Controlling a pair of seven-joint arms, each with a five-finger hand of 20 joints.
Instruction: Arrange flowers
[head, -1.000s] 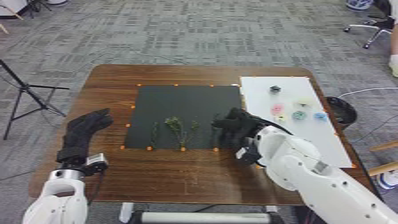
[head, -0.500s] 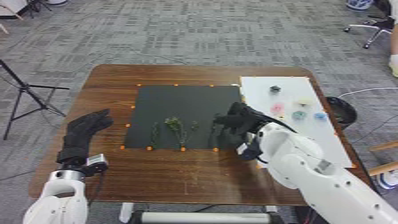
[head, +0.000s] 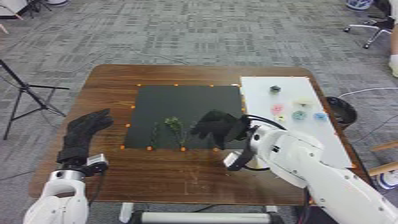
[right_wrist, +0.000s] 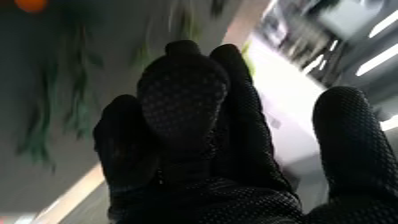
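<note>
Right hand (head: 219, 126): fingers loosely extended, over the near right part of the black board (head: 178, 100); whether they hold a stem, cannot tell. Left hand (head: 86, 128): fingers curved, at left side of the brown counter (head: 160, 175). Three green sprigs (head: 173, 125) visible on black board, left of right hand. White board (head: 329, 145), right: six blooms (head: 277, 108), dark, pink, cream, yellow, teal, blue.

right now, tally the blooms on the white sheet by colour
dark bloom: 1
pink bloom: 1
cream bloom: 1
yellow bloom: 1
teal bloom: 1
blue bloom: 1
total: 6
</note>
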